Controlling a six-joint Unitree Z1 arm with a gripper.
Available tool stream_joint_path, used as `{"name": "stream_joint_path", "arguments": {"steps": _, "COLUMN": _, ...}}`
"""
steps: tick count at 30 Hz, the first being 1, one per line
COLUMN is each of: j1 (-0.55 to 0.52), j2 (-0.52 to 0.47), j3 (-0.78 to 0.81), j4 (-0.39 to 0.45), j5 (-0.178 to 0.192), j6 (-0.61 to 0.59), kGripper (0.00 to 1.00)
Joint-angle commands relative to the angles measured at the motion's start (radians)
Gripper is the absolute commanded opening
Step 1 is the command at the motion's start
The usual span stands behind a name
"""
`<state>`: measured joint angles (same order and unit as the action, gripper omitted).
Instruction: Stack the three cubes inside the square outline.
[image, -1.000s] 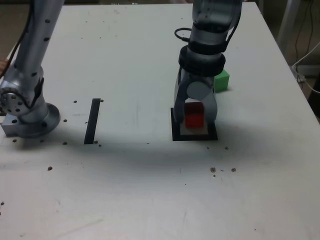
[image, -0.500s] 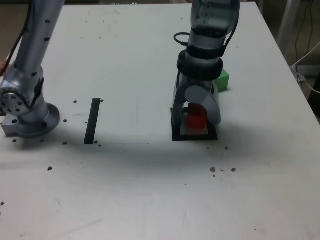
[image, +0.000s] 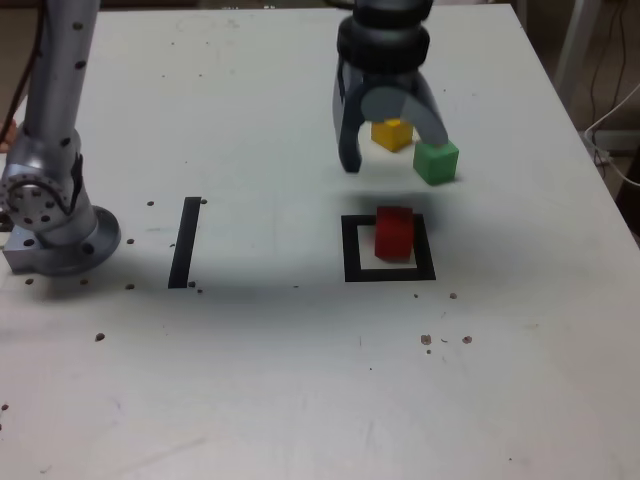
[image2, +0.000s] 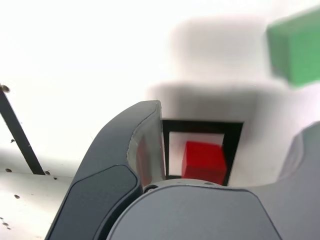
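**Red cube placed, two still to stack**

The red cube (image: 394, 232) sits alone inside the square outline (image: 351, 250), toward the side nearer the exterior view's right, so I judge the first placement done. The gripper (image: 397, 160) hangs above the bench (image: 300, 380) with its jaws spread wide and nothing between them, just beyond the outline and close to the other two cubes. The yellow cube (image: 392, 133) lies behind it and the green cube (image: 437, 161) just beside the jaw on the exterior view's right — both outside the outline and apart from each other.

The next move, as I read it, is to pick one of these two: centre the spread jaws over it, descend, close, then carry it back and set it squarely on the red cube. The green one looks closest.

The bench is white and matt, speckled with small dark marks, with a single black strip (image: 185, 241) well to the exterior view's left of the outline. The arm's base (image: 55, 225) stands at that edge. Cables and a pale leg or stand show past the bench's far corner — little else of the room.
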<state>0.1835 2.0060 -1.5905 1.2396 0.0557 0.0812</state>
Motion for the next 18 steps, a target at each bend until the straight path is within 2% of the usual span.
{"name": "stream_joint_path", "arguments": {"steps": 1, "j1": 0.037, "j2": 0.01, "j3": -0.031, "j4": 0.019, "j5": 0.004, "j6": -0.003, "kGripper": 0.99}}
{"name": "stream_joint_path", "arguments": {"steps": 10, "j1": 0.184, "j2": 0.086, "j3": -0.122, "j4": 0.06, "j5": 0.003, "j6": -0.004, "kGripper": 0.99}}
{"name": "stream_joint_path", "arguments": {"steps": 18, "j1": 0.24, "j2": 0.177, "j3": -0.224, "j4": 0.117, "j5": -0.015, "j6": -0.003, "kGripper": 0.98}}
